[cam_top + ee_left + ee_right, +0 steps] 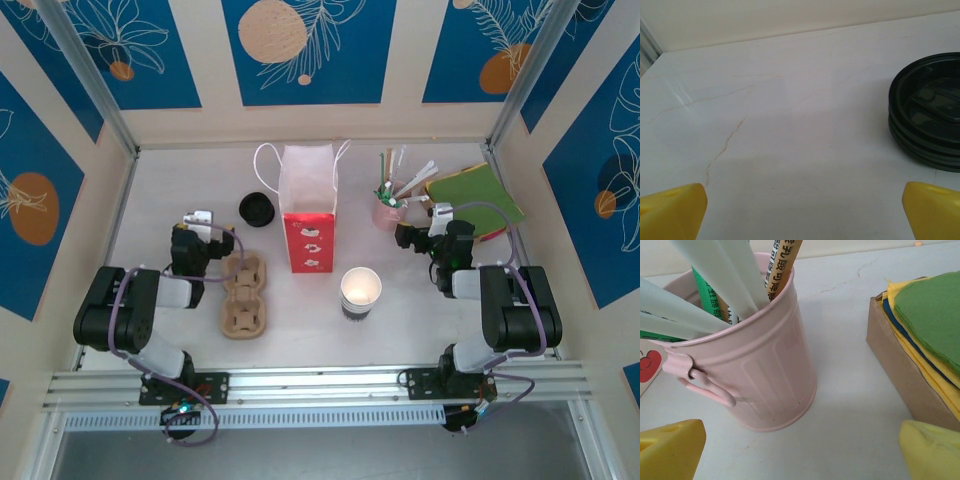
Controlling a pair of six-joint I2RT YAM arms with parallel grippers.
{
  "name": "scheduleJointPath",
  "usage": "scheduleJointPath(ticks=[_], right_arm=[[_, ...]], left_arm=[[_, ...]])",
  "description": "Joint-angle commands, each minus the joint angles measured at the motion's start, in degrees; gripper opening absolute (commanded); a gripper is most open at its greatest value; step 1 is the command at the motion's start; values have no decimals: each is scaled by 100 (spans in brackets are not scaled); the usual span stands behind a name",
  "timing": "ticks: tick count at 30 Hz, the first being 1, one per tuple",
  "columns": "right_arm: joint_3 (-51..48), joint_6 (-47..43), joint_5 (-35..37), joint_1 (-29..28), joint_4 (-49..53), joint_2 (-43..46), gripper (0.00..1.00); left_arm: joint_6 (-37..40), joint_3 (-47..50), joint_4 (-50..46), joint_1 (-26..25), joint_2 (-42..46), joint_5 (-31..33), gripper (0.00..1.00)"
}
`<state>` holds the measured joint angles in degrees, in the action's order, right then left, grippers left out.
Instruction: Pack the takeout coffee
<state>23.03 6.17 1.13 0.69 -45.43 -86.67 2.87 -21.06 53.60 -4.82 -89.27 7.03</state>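
Top view: you see the cup [360, 293] upright mid-table, just in front of the bag [308, 235] and right of the carrier [245, 295]. It is white with a dark band low down. Its mouth is open with no lid on, and what is inside can't be told. The lids [257, 209] sit stacked left of the bag, probably laid out so you cap first and pack after. The left gripper [200, 218] is near the lids. The right gripper [438, 212] is beside the pink cup [388, 212] and napkins [478, 193]. Neither touches the cup.

Left wrist: jaws spread wide, nothing between them. The lids lie ahead to the right, apart from the fingers.

Right wrist: jaws spread wide, empty. The pink cup is ahead on the left, the napkins on the right.

Judgement: packing not yet begun.
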Motion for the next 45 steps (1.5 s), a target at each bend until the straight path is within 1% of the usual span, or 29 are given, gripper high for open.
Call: scheduleJointPath(ticks=[1,3,5,7,9,10,12,13,15,16,17,20,21,23,25,28,33,36,39,42,45], right_arm=[[-67,-147,287,-127,26,416,99],[-53,-107,413,-174,457,818,99],[86,117,570,-167,1223,1281,99],[167,353,696,-139,1866,1774,99],[152,756,893,-84,2253,2239,99],[193,1164,1092,-26,2606,2509,99],[367,1905,1247,153,3439,3021,99],[493,2260,1241,248,3875,3285,99],[688,2827,1392,326,4600,3730,99],[768,3281,1670,333,5040,3952,99],[782,3514,1797,363,5196,4102,99],[844,3455,1265,493,5359,4452,99],[926,3498,1198,486,5512,4504,99],[1147,3518,977,485,5811,4493,99],[1408,3497,697,446,6112,4441,99],[1749,3491,610,278,6568,4333,99],[2529,3408,589,-203,7624,3960,99],[3136,3168,677,-712,8451,3608,99],[3612,3078,985,-1353,9112,3404,99],[3992,3314,1319,-1970,9716,3268,99],[4241,3530,1389,-2465,10078,3167,99]], left_arm=[[-141,-206,-585,87,348,10,100],[-228,-488,-1458,88,745,276,100],[-425,-842,-2327,93,1166,672,100],[-906,-1412,-3587,88,1561,1111,100],[-1417,-2088,-5000,91,1783,1264,100],[-1752,-2501,-5714,87,1816,1302,100],[-2129,-3235,-6891,89,1786,1102,100],[-2418,-3580,-7391,99,1753,1000,100],[-2745,-4029,-8040,99,1704,702,100],[-2828,-4157,-8191,98,1728,485,100],[-2901,-4200,-8254,97,1765,299,100],[-3185,-4209,-8279,99,1950,-356,100],[-3304,-4221,-8338,91,1992,-562,100],[-3470,-4247,-8451,87,2083,-863,100],[-3494,-4165,-8413,69,2216,-1357,100],[-3476,-4007,-8441,13,2401,-1616,100],[-3164,-3769,-8804,-232,2637,-1661,100],[-2890,-3598,-8893,-543,2769,-1646,100],[-2583,-3500,-9023,-998,2793,-1563,100],[-2499,-3390,-9003,-1586,2759,-1428,98],[-2551,-3288,-8805,-2302,2731,-1485,93]])
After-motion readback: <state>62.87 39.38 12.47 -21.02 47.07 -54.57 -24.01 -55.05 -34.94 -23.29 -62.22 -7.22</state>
